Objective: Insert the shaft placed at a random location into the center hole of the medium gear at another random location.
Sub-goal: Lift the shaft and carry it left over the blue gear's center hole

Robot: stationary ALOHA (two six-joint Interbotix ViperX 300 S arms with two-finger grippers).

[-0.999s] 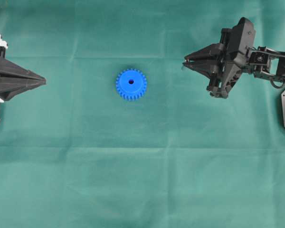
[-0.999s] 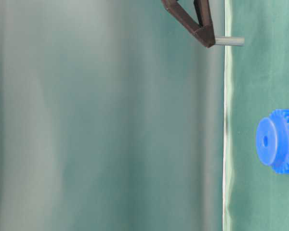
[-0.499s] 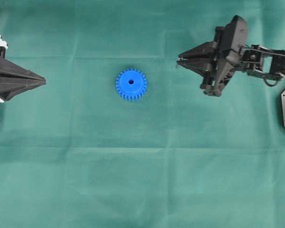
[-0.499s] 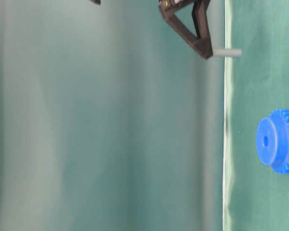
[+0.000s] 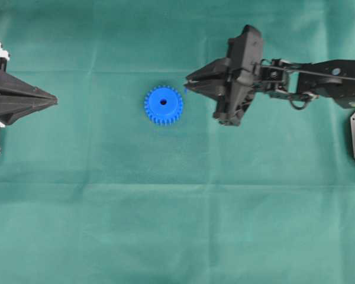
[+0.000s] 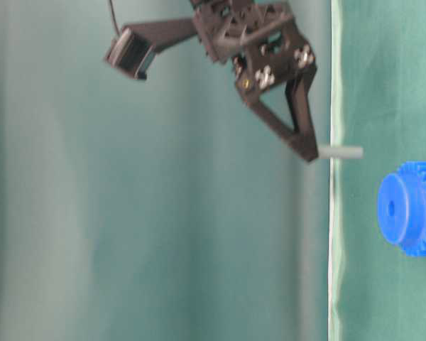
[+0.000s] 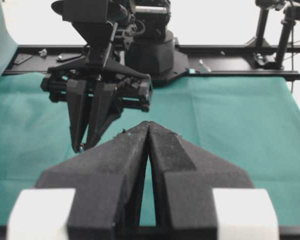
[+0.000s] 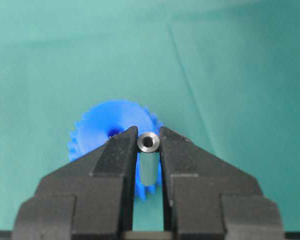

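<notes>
I'm holding pin point(image 8: 149, 150) pinched in right claw point(image 5: 189, 87); pin axis pointing down; gear point(image 5: 163, 105) hole point(image 5: 163, 102) sitting at 8 o'clock, near; left claw point(image 5: 52, 102) closed, empty, farther.

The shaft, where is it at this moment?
The shaft is clamped between the fingertips of the right gripper, in the air just right of the medium gear in the overhead view, not yet over its center hole.
</notes>
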